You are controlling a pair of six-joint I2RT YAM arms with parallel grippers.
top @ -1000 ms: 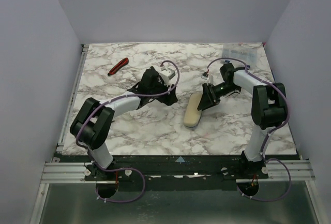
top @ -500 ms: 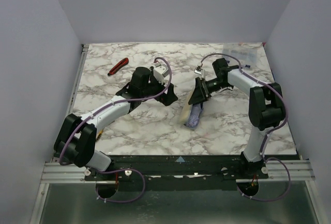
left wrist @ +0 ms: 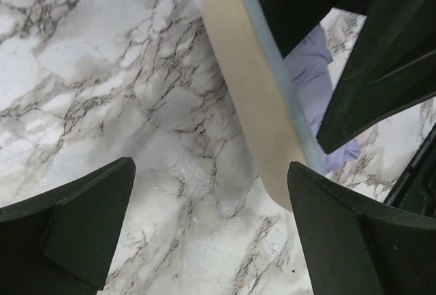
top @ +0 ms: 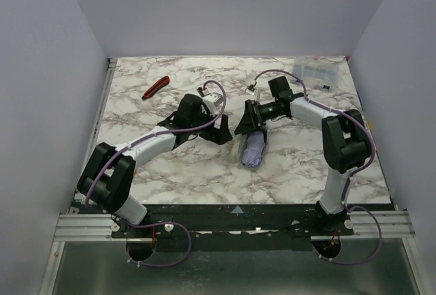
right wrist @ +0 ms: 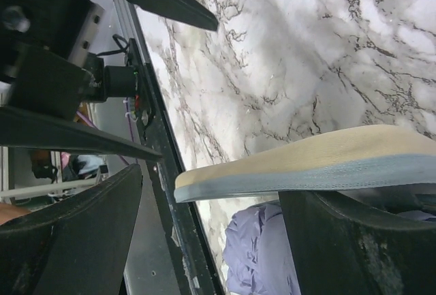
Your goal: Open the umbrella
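The umbrella [top: 254, 150] lies folded at mid-table as a bundle of pale lavender fabric. Its shaft, handle and ribs are hidden. A flat cream cover with a pale blue edge [top: 238, 146] stands tilted up on its side against it. My right gripper [top: 244, 121] is open at the far end of the bundle, one finger [right wrist: 361, 240] under the cover [right wrist: 306, 159], with lavender fabric [right wrist: 262, 254] below. My left gripper [top: 221, 131] is open and empty just left of the cover. Its view shows the cover [left wrist: 252, 90], the fabric [left wrist: 313, 77] and its own open gripper [left wrist: 211, 172] over bare marble.
A red and black hand tool [top: 155, 87] lies at the back left. A clear plastic packet [top: 317, 71] lies at the back right. The marble tabletop [top: 170, 165] is walled on three sides, with a black rail along its near edge [top: 235, 213].
My right gripper has moved left and tipped the cream cover from flat up onto its edge, baring the lavender fabric. My left gripper has stayed just left of the cover.
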